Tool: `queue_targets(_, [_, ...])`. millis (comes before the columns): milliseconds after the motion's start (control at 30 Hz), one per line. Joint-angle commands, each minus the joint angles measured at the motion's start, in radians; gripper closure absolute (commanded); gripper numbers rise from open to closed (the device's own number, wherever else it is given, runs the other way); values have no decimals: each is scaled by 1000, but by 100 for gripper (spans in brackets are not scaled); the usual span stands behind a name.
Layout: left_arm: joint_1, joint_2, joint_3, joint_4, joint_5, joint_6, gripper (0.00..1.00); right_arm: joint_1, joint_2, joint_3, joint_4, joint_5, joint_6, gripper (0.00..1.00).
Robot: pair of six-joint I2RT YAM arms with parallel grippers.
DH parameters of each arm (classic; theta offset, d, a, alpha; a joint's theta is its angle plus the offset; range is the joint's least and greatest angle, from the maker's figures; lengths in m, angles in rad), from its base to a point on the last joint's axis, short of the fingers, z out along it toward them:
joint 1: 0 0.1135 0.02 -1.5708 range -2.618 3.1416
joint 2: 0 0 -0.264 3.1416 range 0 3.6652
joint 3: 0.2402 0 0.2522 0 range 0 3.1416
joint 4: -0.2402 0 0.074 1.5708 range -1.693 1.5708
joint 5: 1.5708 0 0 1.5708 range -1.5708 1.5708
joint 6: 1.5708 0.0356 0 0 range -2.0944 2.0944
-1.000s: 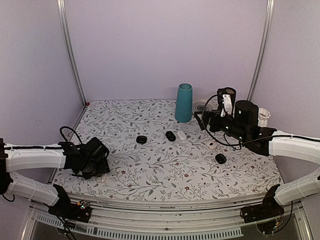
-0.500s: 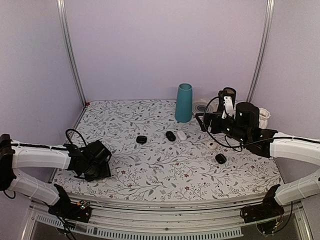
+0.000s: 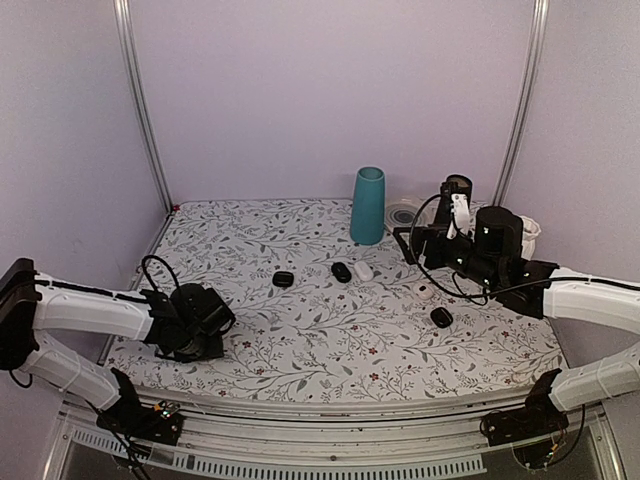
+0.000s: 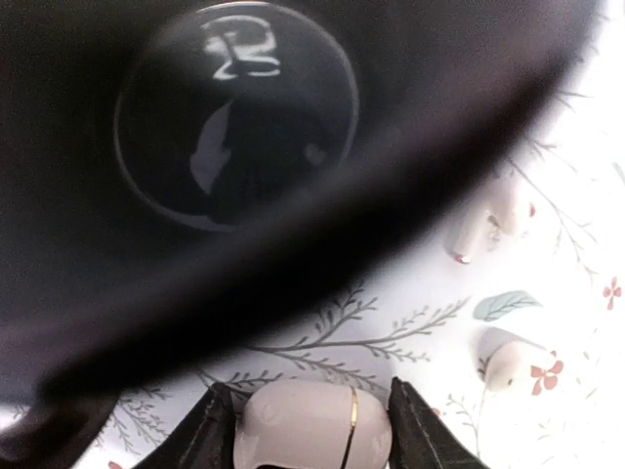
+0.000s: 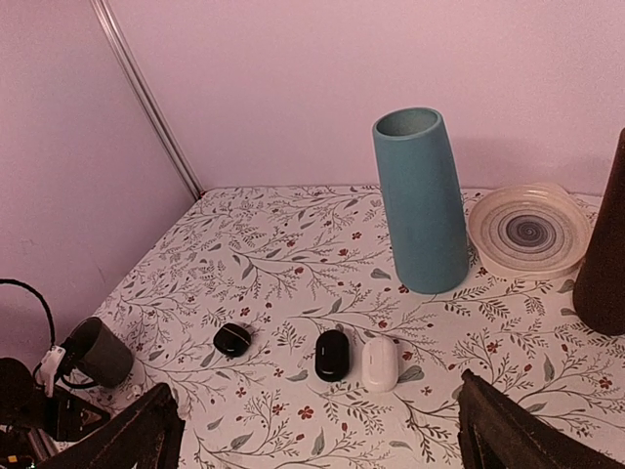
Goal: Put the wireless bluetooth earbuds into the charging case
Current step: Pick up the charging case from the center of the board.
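At the 8 o'clock corner of the surface (image 3: pixel 300 335), in the top view, the left hand (image 3: pixel 200 338) is seen held low. The charging case and the earbuds are hidden beneath it. The right arm (image 3: pixel 590 295) is raised at about 3 o'clock, well apart from that corner, so the left arm is judged much the nearer.

In the left wrist view, the charging case (image 4: pixel 298 430) is found at 6 o'clock, clamped between the two fingers (image 4: pixel 217 430), which touch its ends. Its long axis is laid from 9 to 3 o'clock, and a thin gold line crosses it. Whether its lid is open cannot be told. Both earbuds lie loose on the surface. The nearer earbud (image 4: pixel 503 354) is toward 2 o'clock of the case. The farther earbud (image 4: pixel 483 227) is toward 1 o'clock, its long axis slanted from 7 to 1 o'clock. A dark, blurred mug (image 4: pixel 234 117) fills 12 o'clock. The coming move is judged to turn on this offset, since both earbuds lie right of the held case.

In the right wrist view, the right hand (image 5: pixel 314 391) is shown spread wide, with nothing between its fingers. The mug is seen standing upright at 8 o'clock.
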Motion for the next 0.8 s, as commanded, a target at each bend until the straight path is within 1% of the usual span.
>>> queue_targets(0, [-48,81,5,27,106,-26,53,-5,-25,-18,19,-5,5,1])
queue_targets(67, [-60,106,29,40,113,-19,55,-4,-31,-21,19,-5,5,1])
queue_targets(233, [-66,183,100,107,143,47,66,-5,-42,-28,19,-8,3,1])
queue_targets(433, [-75,278,240,158,184,156,69,-5,-52,-41,20,-33,13,1])
queue_targets(567, [-74,303,320,183,205,221,69,-4,-34,-45,27,-70,29,1])
queue_targets(700, [-59,317,389,220,227,239,69,-4,-3,-52,37,-123,67,1])
queue_targets(767, [-38,324,419,274,260,224,68,-2,10,-80,79,-143,100,1])
